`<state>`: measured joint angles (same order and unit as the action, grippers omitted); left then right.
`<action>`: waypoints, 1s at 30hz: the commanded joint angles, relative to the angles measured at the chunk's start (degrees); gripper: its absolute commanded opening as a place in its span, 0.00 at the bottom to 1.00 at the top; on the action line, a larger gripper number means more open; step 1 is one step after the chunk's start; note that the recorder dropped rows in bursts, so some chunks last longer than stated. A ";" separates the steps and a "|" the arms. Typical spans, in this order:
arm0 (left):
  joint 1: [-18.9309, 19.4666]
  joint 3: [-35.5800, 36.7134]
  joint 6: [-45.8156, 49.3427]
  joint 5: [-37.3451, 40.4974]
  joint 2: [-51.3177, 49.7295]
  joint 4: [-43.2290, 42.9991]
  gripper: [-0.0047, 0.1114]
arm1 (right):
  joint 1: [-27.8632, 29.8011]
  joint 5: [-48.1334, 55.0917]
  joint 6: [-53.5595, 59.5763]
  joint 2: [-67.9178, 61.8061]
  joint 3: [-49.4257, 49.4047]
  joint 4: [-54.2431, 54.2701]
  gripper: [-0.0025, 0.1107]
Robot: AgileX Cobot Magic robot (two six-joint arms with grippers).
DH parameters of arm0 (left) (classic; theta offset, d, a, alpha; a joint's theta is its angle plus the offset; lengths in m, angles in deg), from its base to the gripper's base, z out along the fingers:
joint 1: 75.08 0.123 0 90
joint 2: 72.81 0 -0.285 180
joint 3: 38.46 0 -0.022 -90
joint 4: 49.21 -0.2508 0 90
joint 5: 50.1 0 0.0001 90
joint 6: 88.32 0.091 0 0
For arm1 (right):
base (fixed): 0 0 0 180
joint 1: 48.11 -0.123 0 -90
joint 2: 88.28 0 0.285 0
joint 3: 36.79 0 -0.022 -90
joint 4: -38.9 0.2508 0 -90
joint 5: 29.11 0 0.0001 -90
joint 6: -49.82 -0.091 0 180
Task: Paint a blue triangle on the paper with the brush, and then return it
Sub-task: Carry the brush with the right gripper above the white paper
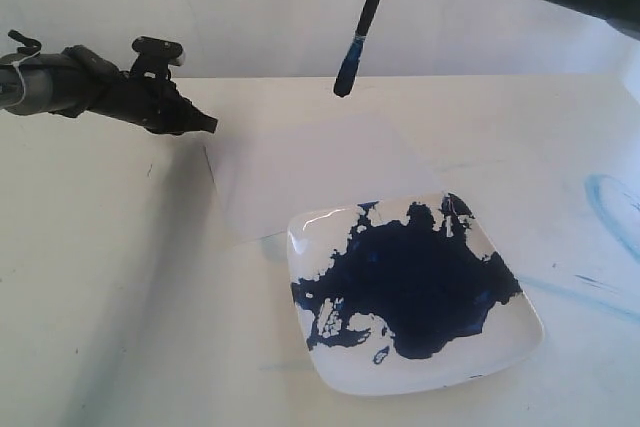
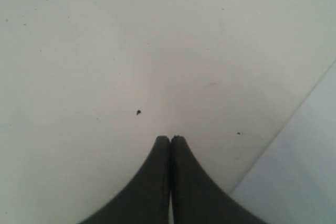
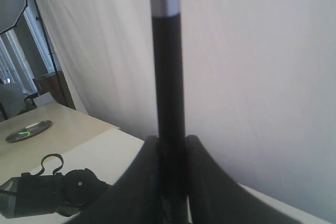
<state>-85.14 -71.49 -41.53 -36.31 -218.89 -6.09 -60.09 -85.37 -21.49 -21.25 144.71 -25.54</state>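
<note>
The right gripper (image 3: 168, 142) grasps the brush (image 1: 360, 27) — lower its loaded tip lightly onto blank paper (image 1: 300, 172); left gripper (image 2: 169, 139) clenched, empty.

brush (image 1: 368, 9) 1 | paper (image 1: 300, 167) 1 | plate (image 1: 505, 339) 1 | claws 2: left claw (image 2: 169, 139), right claw (image 3: 170, 140)

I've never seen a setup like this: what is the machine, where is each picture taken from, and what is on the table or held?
It is a robot with two arms, each ending in a pincer gripper. One picture looks on from outside; two come from wrist cameras. The right gripper holds a long black-handled paintbrush, blue-tipped, in the air. The left gripper is shut, empty. On the table lie a blank pale white paper sheet and a white square plate pooled with dark-blue paint.
</note>
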 commanded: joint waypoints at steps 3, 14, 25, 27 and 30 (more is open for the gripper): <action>0.14 0.17 -0.39 -0.71 -0.07 0.49 0.04 | 0.00 -1.06 0.66 0.51 -0.20 -0.06 0.02; 0.14 0.17 -0.39 -0.71 -0.07 0.49 0.04 | 0.00 13.26 0.66 0.16 -0.20 7.93 0.02; 0.25 0.17 -0.42 10.02 0.96 2.21 0.04 | -0.13 9.60 1.27 -8.99 3.64 15.90 0.02; 0.25 0.17 -0.42 15.22 1.96 2.21 0.04 | -0.38 9.60 1.27 -10.77 4.93 15.78 0.02; 0.25 0.17 -0.30 21.97 3.68 4.16 0.04 | -1.45 9.60 1.53 -13.12 6.61 15.78 0.02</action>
<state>-85.04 -71.49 -41.68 -21.44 -217.64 -4.78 -60.46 -74.89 -20.92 -32.68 149.79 -9.96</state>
